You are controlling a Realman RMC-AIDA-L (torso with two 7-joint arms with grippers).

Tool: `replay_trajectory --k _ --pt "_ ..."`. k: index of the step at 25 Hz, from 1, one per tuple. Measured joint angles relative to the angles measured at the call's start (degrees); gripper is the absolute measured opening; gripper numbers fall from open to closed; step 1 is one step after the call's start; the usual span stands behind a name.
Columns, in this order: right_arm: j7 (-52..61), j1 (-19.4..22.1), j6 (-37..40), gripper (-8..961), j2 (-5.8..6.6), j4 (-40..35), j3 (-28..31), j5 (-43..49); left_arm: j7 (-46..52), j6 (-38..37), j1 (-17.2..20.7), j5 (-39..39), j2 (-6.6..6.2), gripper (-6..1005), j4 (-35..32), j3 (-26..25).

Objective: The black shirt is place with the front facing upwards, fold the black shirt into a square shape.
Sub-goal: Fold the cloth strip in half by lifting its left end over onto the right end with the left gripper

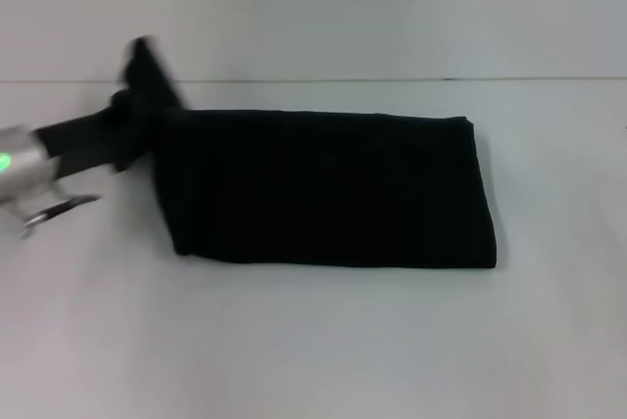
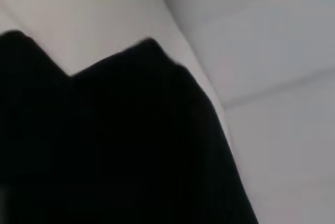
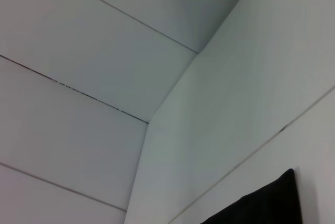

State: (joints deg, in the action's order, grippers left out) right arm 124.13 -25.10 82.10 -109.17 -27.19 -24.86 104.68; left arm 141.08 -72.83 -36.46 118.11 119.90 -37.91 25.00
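black shirt folded to a long band, left end lifted

across the middle of the white table (image 1: 313,350) lies the black shirt (image 1: 333,189), folded into a long rectangle that runs from left to right. its right end is a clean, straight edge with a squared corner, flat on the table. the near edge and the far edge are also fairly straight, and the far edge sits just short of the seam where the table meets the pale back wall. open table shows on every side: a broad bare strip toward the robot, a narrower one to the right, and free surface to the left under the arm.

at the left end the cloth leaves the table and rises into a dark peak, bunched around the left tool (image 1: 145,96). black fabric and black tool merge there, so i cannot tell how far the tool is open, but it is clamped on the cloth. the silver arm with a green light reaches in from the left edge.

in the left wrist view the shirt (image 2: 120,145) fills most of the picture as soft, matt cloth with a notched upper outline against the white surface. no print shows on the fabric.

the right wrist view shows only 1 black corner of the shirt (image 3: 267,203) and smooth white panels with thin seams. the right tool is out of view.
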Motion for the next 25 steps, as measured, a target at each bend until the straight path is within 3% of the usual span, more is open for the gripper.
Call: replay_trajectory --k 9,16,21,25 --pt "-0.6 -0.7 -0.1 823 -0.49 0.1 -0.3 0.0 0.1 3.9 -12.0 -0.5 4.43 32 0.8 12.7" --pt "-1.4 -1.2 -1.0 822 -0.52 1.3 -0.4 0.2 -2.1 19.0 -20.8 -4.7 4.74 31 10.6 35.7" --pt "-1.4 -1.0 -1.0 822 -0.4 1.3 -0.5 0.2 -8.2 18.0 -21.4 -6.6 4.75 34 8.3 50.2" --pt "-1.2 -0.9 -1.5 823 -0.28 1.3 -0.5 0.2 -17.3 10.6 -18.9 -7.2 4.58 151 1.9 56.3"
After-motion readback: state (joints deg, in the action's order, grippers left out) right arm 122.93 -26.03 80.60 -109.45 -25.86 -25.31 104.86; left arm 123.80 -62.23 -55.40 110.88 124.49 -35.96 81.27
